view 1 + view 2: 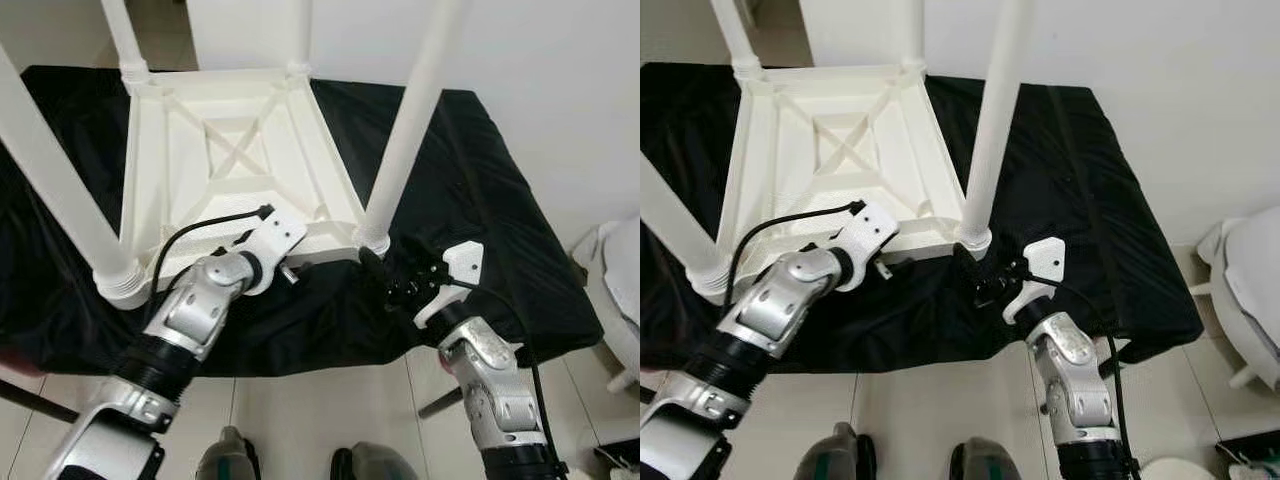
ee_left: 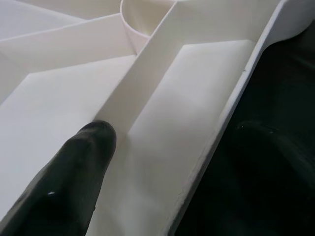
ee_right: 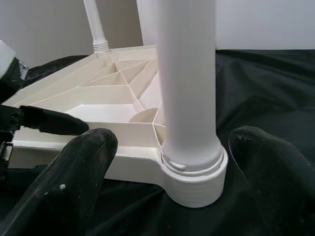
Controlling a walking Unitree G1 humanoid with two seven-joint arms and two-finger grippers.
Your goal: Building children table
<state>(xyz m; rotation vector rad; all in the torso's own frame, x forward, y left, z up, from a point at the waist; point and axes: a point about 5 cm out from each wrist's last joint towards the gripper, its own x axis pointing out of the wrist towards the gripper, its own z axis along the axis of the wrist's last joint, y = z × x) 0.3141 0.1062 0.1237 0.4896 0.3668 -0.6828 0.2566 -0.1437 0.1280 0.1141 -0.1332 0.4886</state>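
Observation:
A white children's table (image 1: 240, 150) lies upside down on a black cloth (image 1: 480, 200), with its legs pointing up. My left gripper (image 2: 172, 167) is open at the table's near rim: one finger (image 2: 83, 162) rests inside the ribbed underside, the other (image 2: 266, 157) outside over the cloth. My right gripper (image 3: 174, 167) is open around the socket of the near right leg (image 1: 405, 140). One finger (image 3: 83, 167) stands on each side of that leg's base, and neither presses on it. Other legs (image 1: 50, 180) rise at the left and far corners.
The cloth-covered surface ends just in front of my arms, with pale tiled floor (image 1: 320, 410) and my feet (image 1: 230, 455) below. A white rounded fixture (image 1: 620, 290) stands at the right. A white wall (image 1: 540, 60) runs behind.

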